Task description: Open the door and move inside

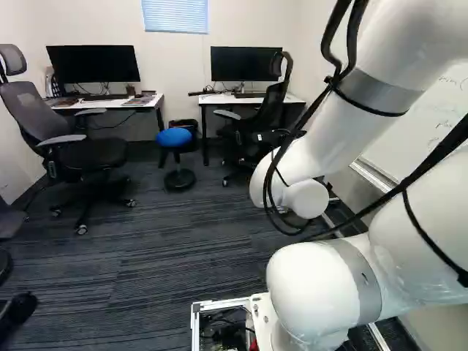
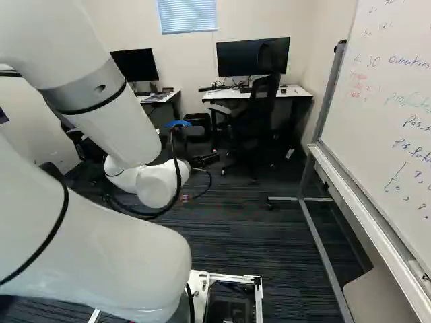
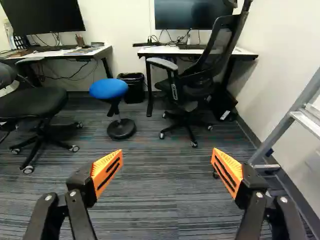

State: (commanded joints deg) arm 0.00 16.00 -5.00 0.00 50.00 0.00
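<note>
Bright even room light, pale window blind (image 1: 175,16), dark shadows under desks (image 3: 150,51), soft sheen on arm (image 1: 314,281)

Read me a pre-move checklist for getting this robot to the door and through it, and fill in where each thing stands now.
1. Black two-fingered gripper with orange pads open and empty: ok, fingers wide apart with nothing between them.
2. Door in sight: not ok, no view shows one.
3. Straight path ahead free of furniture: not ok, a round blue-topped stool and a black mesh office chair stand ahead.
4. Black cables lying snug along the white arm: not ok, loops hang off it.
5. Enough turning room beside the metal-framed whiteboard: cannot tell.
</note>
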